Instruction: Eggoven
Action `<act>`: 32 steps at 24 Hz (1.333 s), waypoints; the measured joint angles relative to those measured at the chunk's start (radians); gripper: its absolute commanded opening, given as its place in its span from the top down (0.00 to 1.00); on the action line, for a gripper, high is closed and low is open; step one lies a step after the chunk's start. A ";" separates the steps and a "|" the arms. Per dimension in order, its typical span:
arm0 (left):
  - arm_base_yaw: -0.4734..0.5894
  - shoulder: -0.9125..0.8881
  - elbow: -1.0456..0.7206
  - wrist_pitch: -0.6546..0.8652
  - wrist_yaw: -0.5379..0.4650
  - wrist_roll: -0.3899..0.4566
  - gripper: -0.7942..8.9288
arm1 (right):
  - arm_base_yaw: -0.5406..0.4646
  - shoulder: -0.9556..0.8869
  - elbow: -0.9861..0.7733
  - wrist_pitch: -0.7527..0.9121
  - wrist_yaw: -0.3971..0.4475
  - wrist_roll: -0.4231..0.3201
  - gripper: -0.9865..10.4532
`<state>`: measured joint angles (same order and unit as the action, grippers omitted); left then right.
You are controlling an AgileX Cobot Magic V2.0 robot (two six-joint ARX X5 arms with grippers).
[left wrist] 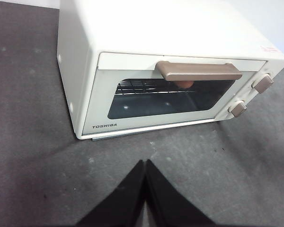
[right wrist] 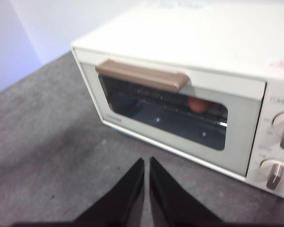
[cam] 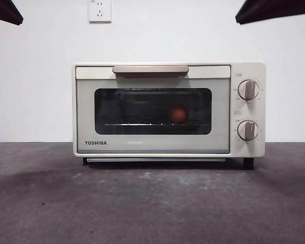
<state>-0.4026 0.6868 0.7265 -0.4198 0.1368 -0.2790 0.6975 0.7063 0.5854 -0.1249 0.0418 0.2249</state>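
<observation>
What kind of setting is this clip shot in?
Probably a lab test bench, not a home kitchen: a lone toaster oven on a bare dark grey tabletop, against a blank white wall with one power socket.

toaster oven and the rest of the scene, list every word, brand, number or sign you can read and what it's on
"TOSHIBA": dark letters low on the toaster oven door, also seen in the left wrist view.
Small labels and dial marks around the upper knob and lower knob: too small to read.
Reddish mark on the oven's top: blurred, unreadable.
Wall socket: no text.
</observation>
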 measured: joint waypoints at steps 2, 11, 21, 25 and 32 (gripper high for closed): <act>0.000 0.000 0.000 0.000 0.000 0.000 0.91 | 0.000 0.000 0.000 0.001 0.012 0.000 0.91; 0.000 0.000 0.000 0.000 0.000 0.000 0.91 | 0.000 0.000 0.000 0.011 0.014 0.000 0.91; 0.001 0.000 0.000 0.020 -0.021 0.088 0.91 | 0.000 0.000 0.000 0.011 0.014 0.000 0.91; 0.026 -0.002 0.000 0.114 -0.109 0.237 0.91 | 0.000 0.000 0.000 0.011 0.014 0.000 0.91; 0.239 -0.137 -0.120 0.286 -0.153 0.367 0.91 | 0.000 0.000 0.000 0.011 0.014 0.000 0.91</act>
<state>-0.1635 0.5503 0.6067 -0.1333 -0.0166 0.0879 0.6975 0.7063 0.5854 -0.1139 0.0559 0.2249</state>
